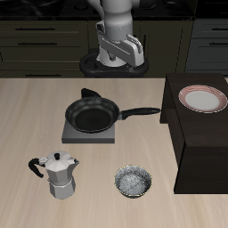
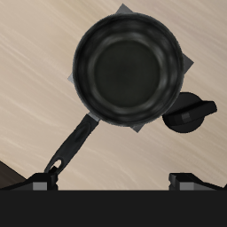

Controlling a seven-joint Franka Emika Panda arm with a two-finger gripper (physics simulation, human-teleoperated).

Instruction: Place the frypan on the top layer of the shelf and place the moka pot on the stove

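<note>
The black frypan point(image 1: 92, 116) sits on the grey stove point(image 1: 78, 136) and covers its burner. Its long handle point(image 1: 142, 112) points toward the dark shelf point(image 1: 200, 147). The silver moka pot point(image 1: 59, 175) stands upright on the table nearer the front edge, apart from the stove. My gripper point(image 1: 120, 52) hangs open high above the table's back, behind the pan and touching nothing. The wrist view looks straight down on the frypan point(image 2: 129, 69), its handle point(image 2: 75, 146) and the stove corners point(image 2: 190, 64). There the gripper point(image 2: 113, 183) stands with fingers wide apart and empty. The wrist view does not show the moka pot.
A pink-rimmed plate point(image 1: 203, 99) lies on the shelf's top toward its back. A small shiny metal bowl point(image 1: 134, 182) sits near the front edge between the moka pot and the shelf. The stove's black knob point(image 2: 191, 113) sticks out beside the pan.
</note>
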